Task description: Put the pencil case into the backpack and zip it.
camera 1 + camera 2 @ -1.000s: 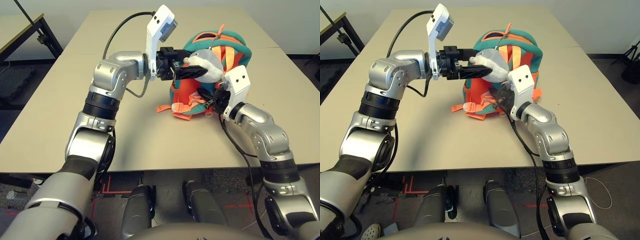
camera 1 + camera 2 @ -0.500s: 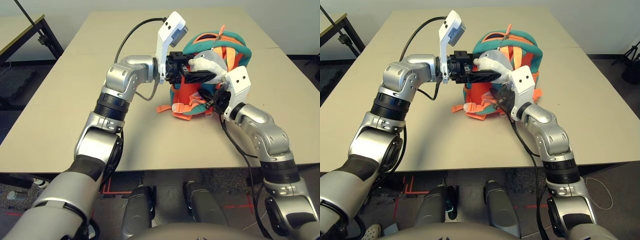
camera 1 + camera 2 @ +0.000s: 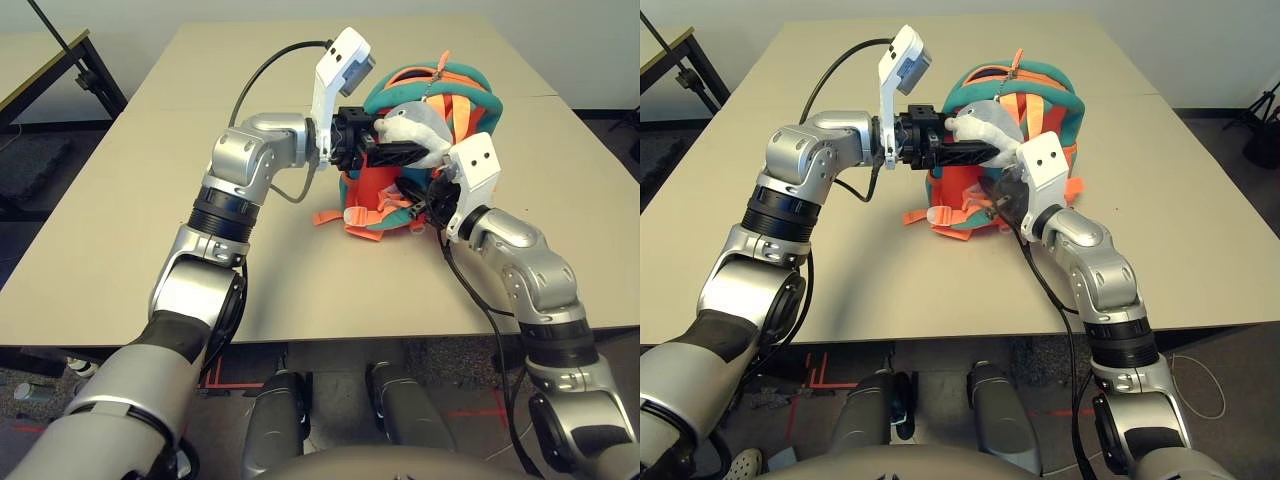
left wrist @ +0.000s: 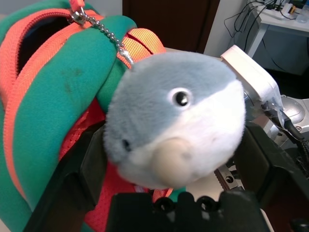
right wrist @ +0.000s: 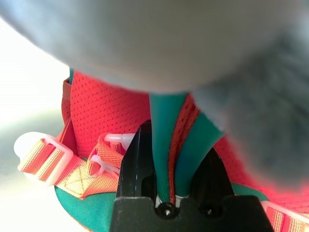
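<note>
The backpack, orange with teal trim, lies on the table with its straps facing me. A grey-white plush toy hangs from its zip pull on a bead chain. My left gripper is open, one finger on each side of the plush toy. My right gripper is shut on a teal strap at the backpack's near side, low under the plush toy. The top zip gapes a little. The pencil case is out of view.
Loose pale orange strap ends with white buckles trail on the beige table to the left of the backpack. A second table stands at the far left. Free tabletop lies left of and in front of the backpack.
My left arm has swung to the right, bringing its fingers further in around the plush toy. The right arm and the backpack have stayed where they were.
</note>
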{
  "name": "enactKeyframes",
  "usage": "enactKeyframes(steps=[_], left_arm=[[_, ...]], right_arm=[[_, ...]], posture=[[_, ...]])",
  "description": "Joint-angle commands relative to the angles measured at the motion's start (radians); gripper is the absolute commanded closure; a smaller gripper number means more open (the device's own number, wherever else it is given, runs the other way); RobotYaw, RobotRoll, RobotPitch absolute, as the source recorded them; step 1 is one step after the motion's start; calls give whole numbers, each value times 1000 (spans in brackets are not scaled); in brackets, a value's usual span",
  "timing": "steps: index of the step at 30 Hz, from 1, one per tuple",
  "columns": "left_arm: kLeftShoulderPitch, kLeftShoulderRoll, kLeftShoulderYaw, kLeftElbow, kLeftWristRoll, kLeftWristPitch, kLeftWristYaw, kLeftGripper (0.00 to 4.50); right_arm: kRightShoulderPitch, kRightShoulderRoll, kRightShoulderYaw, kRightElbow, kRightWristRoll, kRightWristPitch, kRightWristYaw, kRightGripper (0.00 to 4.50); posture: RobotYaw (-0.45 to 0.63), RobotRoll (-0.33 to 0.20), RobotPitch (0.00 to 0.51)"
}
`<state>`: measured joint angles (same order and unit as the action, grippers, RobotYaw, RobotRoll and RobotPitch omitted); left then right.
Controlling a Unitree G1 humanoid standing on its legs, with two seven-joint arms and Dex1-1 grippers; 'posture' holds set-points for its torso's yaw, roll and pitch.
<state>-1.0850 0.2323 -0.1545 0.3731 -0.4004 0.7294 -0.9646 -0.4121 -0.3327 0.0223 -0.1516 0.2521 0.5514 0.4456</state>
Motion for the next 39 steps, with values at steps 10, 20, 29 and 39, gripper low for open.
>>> enactKeyframes(steps=[10, 20, 29, 39], left_arm=[[23, -21, 15, -3, -1, 29, 23, 3490], [-2, 21, 85, -64, -36, 71, 45, 3978], [-45, 193, 227, -155, -115, 192, 76, 3980], [83, 365, 204, -91, -74, 217, 64, 3980]], right_arm=[[12, 7, 25, 7, -4, 7, 11, 3981], [13, 9, 30, 10, -5, 4, 12, 3981], [16, 13, 31, 19, -7, -2, 15, 3981], [-10, 24, 41, 58, -13, -23, 30, 3981]], posture=[[-254, 0, 102], [-246, 0, 107], [-231, 0, 112], [-201, 0, 110]])
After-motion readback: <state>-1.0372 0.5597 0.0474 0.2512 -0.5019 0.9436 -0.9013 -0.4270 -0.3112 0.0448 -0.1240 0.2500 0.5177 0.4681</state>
